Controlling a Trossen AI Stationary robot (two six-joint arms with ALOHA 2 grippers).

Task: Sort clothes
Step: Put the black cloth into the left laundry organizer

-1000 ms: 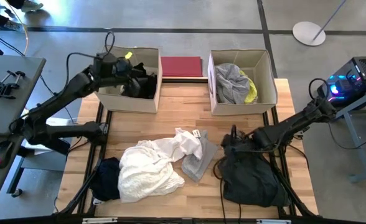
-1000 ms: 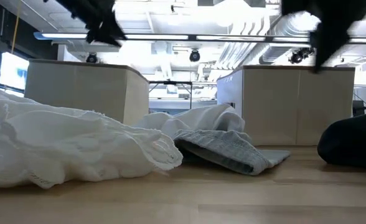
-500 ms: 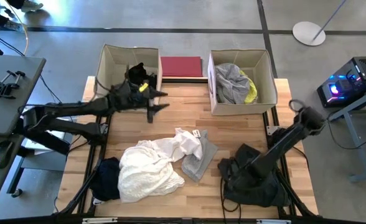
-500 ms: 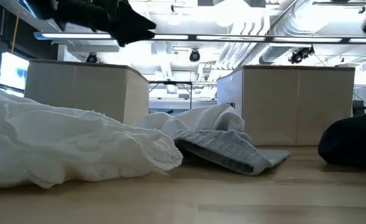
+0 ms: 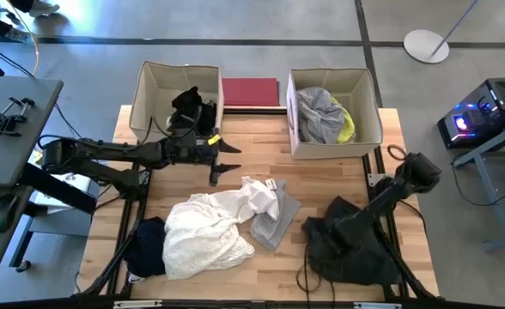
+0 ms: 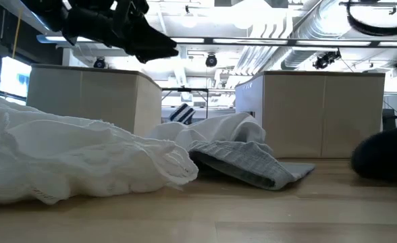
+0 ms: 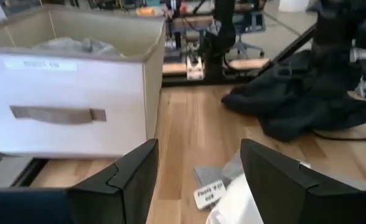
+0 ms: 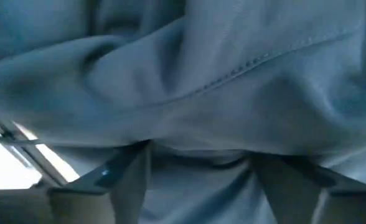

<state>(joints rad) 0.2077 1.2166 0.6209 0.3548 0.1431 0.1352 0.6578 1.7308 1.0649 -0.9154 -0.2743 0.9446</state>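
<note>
Your left claw [image 5: 222,160] hangs empty above the tabletop [image 5: 321,184], its two fingers spread wide, just off the front corner of the left cardboard box [image 5: 154,136]. Seen through its wrist camera, the fingers [image 7: 124,180] frame bare wood, with the white garment [image 5: 208,225] and a tagged grey garment [image 5: 274,221] just ahead. The left arm stretches out low and nearly level from the tabletop's left edge.

Your right claw [image 5: 343,230] is pressed down into the black garment [image 5: 347,249], on the far side of the white garment from the left box. Its wrist camera shows only dark folds of cloth bunched between the fingers [image 8: 105,180], which are still apart and have not closed. The right arm slopes down steeply from its base at the right edge.

To do this step well, gather a thick fold rather than a thin edge, then lift straight up until the hem clears the wood before you swing away. The black garment probably belongs with the dark clothes [image 5: 188,105] in the left box; the right cardboard box [image 5: 334,142] holds grey cloth and the yellow piece [image 5: 347,129]. A dark navy garment [image 5: 148,245] lies beside the white garment, opposite the black one.
</note>
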